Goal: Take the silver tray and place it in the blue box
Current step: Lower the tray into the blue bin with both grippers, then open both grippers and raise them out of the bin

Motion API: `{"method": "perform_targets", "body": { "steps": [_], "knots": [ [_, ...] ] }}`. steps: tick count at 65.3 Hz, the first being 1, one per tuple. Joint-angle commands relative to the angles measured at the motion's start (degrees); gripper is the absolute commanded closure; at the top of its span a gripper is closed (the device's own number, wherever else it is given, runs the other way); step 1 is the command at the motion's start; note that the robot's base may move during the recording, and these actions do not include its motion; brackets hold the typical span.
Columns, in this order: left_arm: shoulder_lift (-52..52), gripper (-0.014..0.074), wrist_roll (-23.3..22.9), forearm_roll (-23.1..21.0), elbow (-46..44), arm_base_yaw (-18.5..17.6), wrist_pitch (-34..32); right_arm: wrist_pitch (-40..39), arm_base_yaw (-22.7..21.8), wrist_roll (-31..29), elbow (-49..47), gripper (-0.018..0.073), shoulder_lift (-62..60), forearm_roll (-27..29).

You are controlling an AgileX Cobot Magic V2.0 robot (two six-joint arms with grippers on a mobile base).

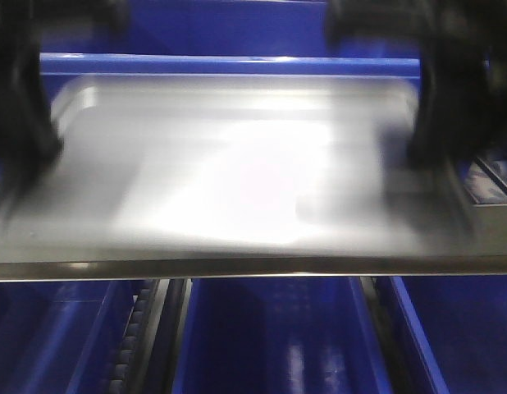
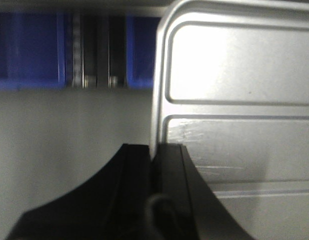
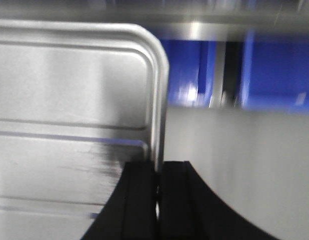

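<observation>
The silver tray (image 1: 237,164) is motion-blurred and held level between both grippers over a grey metal surface (image 1: 237,258). My left gripper (image 1: 24,139) is shut on the tray's left rim. In the left wrist view the left gripper (image 2: 154,150) pinches the rim, and the ridged tray floor (image 2: 234,65) lies to its right. My right gripper (image 1: 438,139) is shut on the right rim. In the right wrist view the right gripper (image 3: 158,165) clamps the rim beside the tray floor (image 3: 69,75). A blue box's thick rim (image 1: 229,64) runs just behind the tray.
The grey surface shows under the tray in both wrist views, left (image 2: 69,140) and right (image 3: 254,160). Its front edge crosses the front view. Below it stand more blue crates (image 1: 270,336) with dark rails (image 1: 147,328) between them. Blue crates also show far off (image 2: 24,50), (image 3: 274,65).
</observation>
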Motion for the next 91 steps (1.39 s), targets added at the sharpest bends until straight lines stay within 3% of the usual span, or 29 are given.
{"method": "perform_targets", "body": {
  "steps": [1,9,20,34,42,48,69,75,83,91],
  "knots": [
    [-2.12,0.07,-0.36,6.77,-6.26,-0.12,-1.65,-1.61,-0.28,-0.83,-7.56,0.0499,-1.41,-8.44],
    [-1.63,0.07,-0.36,15.14,-11.19,0.04,-4.64,-2.76,-1.34,-0.83,-13.18,0.0499,-0.86,-15.64],
    [1.85,0.07,-0.36,19.17,-17.82,4.58,-9.75,-7.14,-7.29,-0.99,-19.15,0.0499,0.68,-18.2],
    [10.06,0.07,-0.26,19.76,-23.02,14.01,-24.59,-23.5,-15.85,-1.44,-21.23,0.0499,6.4,-22.73],
    [15.44,0.07,-0.26,23.18,-23.61,18.7,-33.55,-37.05,-20.9,-1.44,-21.23,0.0499,12.01,-27.72],
    [18.39,0.07,-0.26,24.93,-23.61,21.37,-36.61,-43.49,-23.81,-1.44,-21.23,0.0499,15.48,-29.02],
    [22.05,0.0691,-0.26,24.94,-23.61,23.86,-37.55,-44.64,-26.1,-1.39,-21.23,0.0493,20.97,-29.02],
    [22.05,0.0624,-0.26,24.94,-23.61,23.86,-37.4,-44.57,-26.1,-1.39,-21.23,0.0412,20.97,-29.02],
    [22.05,0.0421,-0.26,25.2,-23.61,23.86,-35.28,-42.93,-26.52,-1.39,-21.23,0.0166,20.97,-29.02],
    [22.05,0.0316,-0.26,26.63,-23.61,23.96,-31.58,-40.36,-27.97,-1.39,-21.23,0.0077,20.97,-29.02]
  ]
}}
